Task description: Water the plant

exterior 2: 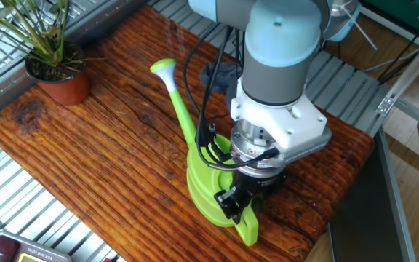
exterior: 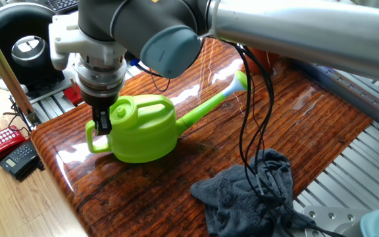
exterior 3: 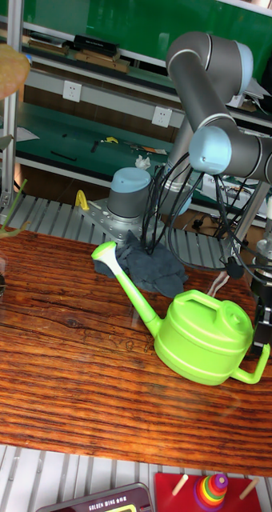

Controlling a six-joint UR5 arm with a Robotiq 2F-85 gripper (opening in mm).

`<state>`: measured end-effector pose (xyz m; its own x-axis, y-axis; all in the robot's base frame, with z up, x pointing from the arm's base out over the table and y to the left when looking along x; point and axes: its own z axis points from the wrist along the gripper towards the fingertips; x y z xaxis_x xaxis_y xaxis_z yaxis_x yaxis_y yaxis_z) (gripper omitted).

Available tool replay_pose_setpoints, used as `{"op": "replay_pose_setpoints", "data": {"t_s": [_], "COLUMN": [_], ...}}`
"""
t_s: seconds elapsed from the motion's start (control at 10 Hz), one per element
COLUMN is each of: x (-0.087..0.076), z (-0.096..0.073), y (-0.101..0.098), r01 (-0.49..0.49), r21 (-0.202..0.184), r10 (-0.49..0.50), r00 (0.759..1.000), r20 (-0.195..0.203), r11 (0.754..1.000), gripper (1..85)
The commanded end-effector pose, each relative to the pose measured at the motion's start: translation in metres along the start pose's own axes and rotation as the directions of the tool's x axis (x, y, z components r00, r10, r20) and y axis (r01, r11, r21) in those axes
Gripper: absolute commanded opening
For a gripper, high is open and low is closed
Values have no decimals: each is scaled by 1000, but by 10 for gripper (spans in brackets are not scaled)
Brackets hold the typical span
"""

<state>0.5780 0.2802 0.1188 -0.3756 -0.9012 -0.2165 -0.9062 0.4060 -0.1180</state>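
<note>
The plant has thin green leaves and stands in a brown pot at the far corner of the wooden table; only some leaves, stems and part of the pot show at the left edge of the tall fixed view. A green watering can stands on the table, its long spout aimed towards the plant. My gripper is shut on the can's handle at the end away from the plant.
A crumpled grey cloth lies beside the can, with black cables hanging from the arm onto it. Two phones lie on the floor past the table's edge. A coloured stacking toy stands at the near side.
</note>
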Motion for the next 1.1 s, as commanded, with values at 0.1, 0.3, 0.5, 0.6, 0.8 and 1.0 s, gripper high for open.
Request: {"op": "replay_pose_setpoints", "data": {"t_s": [0.1,0.3,0.5,0.6,0.8,1.0], "x": [6,9,13,13,10,11], "z": [-9,-4,-1,0,0,-1], "y": [8,11,12,13,17,18], "r01": [-33,-34,-14,-14,-16,-5], "r21": [-14,8,40,40,37,31], "r10": [32,34,17,17,18,7], "r00": [999,998,997,997,998,998], "r20": [-31,-48,-74,-73,-66,-64], "r11": [999,999,999,999,999,999], "gripper": [460,460,457,457,457,457]}}
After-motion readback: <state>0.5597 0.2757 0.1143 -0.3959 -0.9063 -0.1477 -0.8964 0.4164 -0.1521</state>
